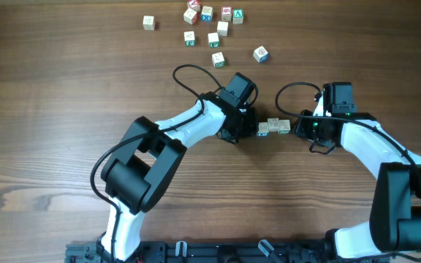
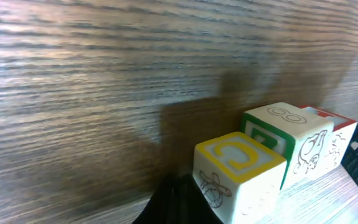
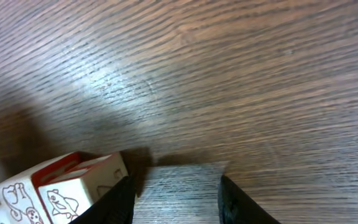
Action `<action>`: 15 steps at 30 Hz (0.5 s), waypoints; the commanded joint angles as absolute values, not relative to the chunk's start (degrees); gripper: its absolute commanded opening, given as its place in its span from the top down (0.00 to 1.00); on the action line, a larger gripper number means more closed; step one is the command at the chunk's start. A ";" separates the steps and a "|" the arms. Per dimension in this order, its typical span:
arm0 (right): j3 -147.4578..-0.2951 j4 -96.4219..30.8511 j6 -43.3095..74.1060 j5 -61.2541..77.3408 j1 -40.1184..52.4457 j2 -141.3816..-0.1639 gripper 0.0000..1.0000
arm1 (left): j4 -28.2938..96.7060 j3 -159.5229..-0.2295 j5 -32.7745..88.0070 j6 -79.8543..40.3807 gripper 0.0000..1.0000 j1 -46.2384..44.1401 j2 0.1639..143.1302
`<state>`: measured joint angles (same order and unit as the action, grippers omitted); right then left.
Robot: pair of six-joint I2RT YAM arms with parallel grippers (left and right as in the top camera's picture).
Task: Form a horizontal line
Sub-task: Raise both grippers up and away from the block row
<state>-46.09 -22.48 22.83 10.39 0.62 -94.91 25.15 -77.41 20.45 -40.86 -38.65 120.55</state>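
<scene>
The horizontal line (image 1: 274, 127) lies near the middle of the desk (image 1: 50, 88), three small letter cubes set side to side with no gap showing between them, running left to right between the two arms. The left claw (image 1: 245, 126) sits at the row's left end, right up against the end cube. From the left wrist view a yellow-faced cube (image 2: 238, 168) is nearest, a green-faced cube (image 2: 284, 140) touches it, and a red-topped cube (image 2: 335, 138) closes the far end. Both dark fingertips of this claw show at the bottom edge, closed together, so it grips nothing.

The right claw (image 1: 298, 126) is at the row's right end. In its wrist view the two fingers (image 3: 120, 199) stand spread with bare wood between them – it holds nothing – and the red-topped end cube (image 3: 67, 186) sits just outside one finger, touching it or nearly so.

The loose cubes (image 1: 207, 13) lie scattered well apart from the row, along the far edge of the desk.
</scene>
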 commanded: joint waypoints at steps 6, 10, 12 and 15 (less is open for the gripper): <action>-45.30 -23.20 23.31 6.87 0.78 -95.46 0.70 | 27.22 -77.06 14.28 -41.25 0.96 -38.68 121.86; -45.30 -23.49 23.29 11.38 0.80 -95.46 0.74 | 25.69 -77.06 14.28 -43.97 0.96 -38.68 121.86; -45.30 -23.64 23.35 12.10 0.80 -95.46 0.75 | 24.71 -77.06 14.76 -44.23 0.96 -38.68 121.86; -45.30 -23.75 23.31 12.36 0.80 -95.46 0.75 | 24.43 -77.06 14.92 -44.23 0.96 -38.68 121.86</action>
<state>-46.09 -23.53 22.92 10.48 0.67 -94.91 24.38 -77.91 17.65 -42.92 -38.65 120.53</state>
